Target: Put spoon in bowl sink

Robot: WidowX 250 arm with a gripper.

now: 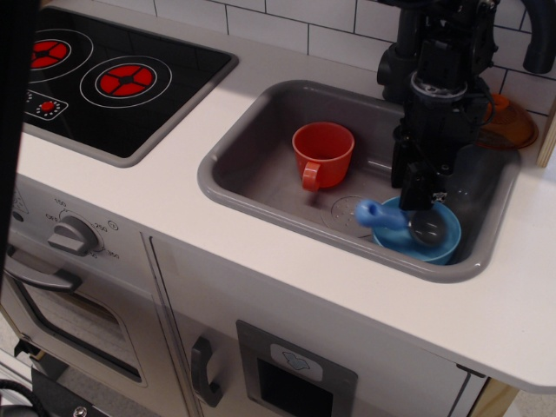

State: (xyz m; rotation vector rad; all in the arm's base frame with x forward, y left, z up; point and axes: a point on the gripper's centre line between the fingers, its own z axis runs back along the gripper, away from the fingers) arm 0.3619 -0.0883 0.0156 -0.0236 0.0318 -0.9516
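The grey sink (261,187) is set in the white counter. The light-blue bowl (439,248) sits at its front right. The light-blue spoon (378,214) is blurred; its head is down inside the bowl and its rounded handle sticks out over the bowl's left rim. My black gripper (420,201) hangs straight down just above the bowl, slightly above the spoon's head. The fingers look parted and no longer seem to touch the spoon.
A red-orange mug (323,152) stands in the sink left of the bowl. An orange lid (512,122) rests on the sink's back right corner. A black hob (113,82) is at the left. A dark blurred band (16,104) covers the frame's left edge.
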